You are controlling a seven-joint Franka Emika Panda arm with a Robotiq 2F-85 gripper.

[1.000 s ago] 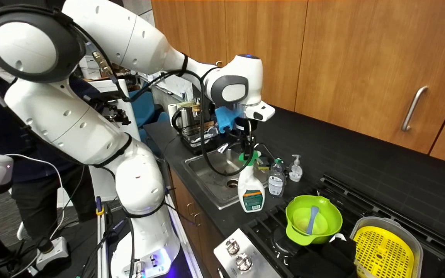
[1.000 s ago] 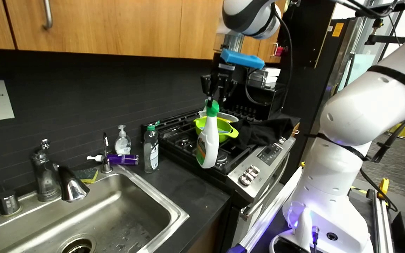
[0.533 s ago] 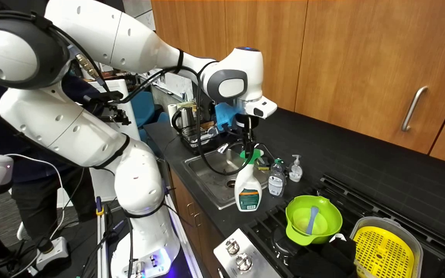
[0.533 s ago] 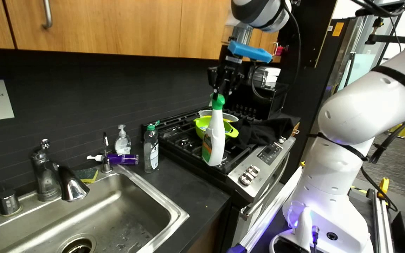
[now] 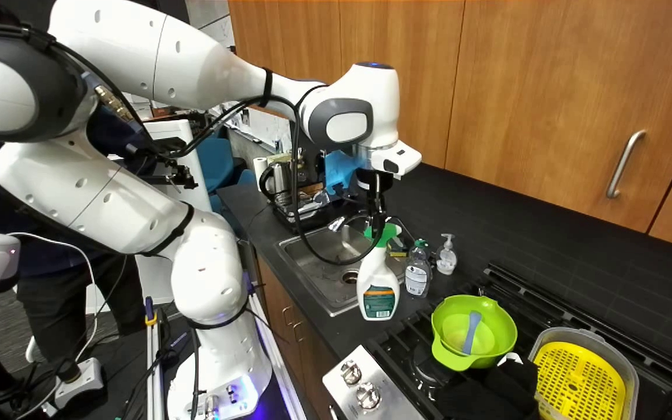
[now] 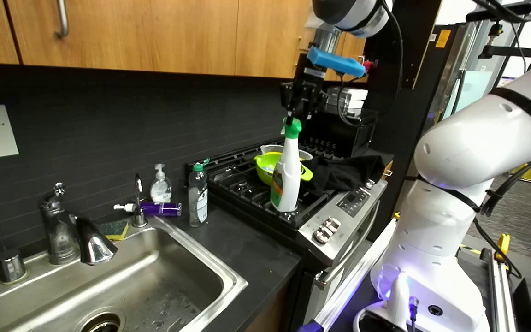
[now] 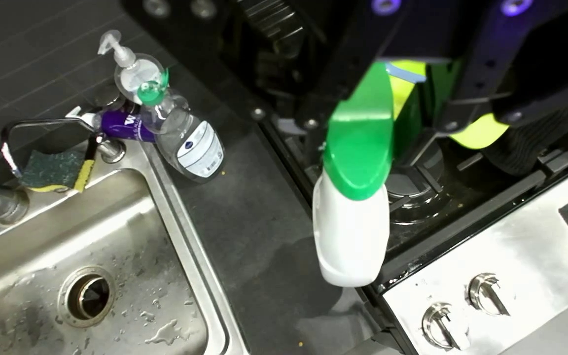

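Gripper (image 7: pixel 363 143): closed on the green top (image 7: pixel 360 167) | Spray bottle (image 5: pixel 378 279): seems up in the air, near counter (image 7: pixel 259 236) and stove (image 7: pixel 511 246) | Step: likely holding it up | Next move: needs a tight, steady hold

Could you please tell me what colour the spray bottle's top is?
The spray top is bright green; it shows best in the wrist view.

Rounded white arm (image 5: pixel 210 280), grey-rimmed joint cover (image 5: pixel 345 126), black straps (image 6: pixel 526 105), black cable (image 5: pixel 294 175), blue block (image 6: pixel 337 62), black tool (image 6: pixel 297 118), silver screws (image 7: pixel 258 113)
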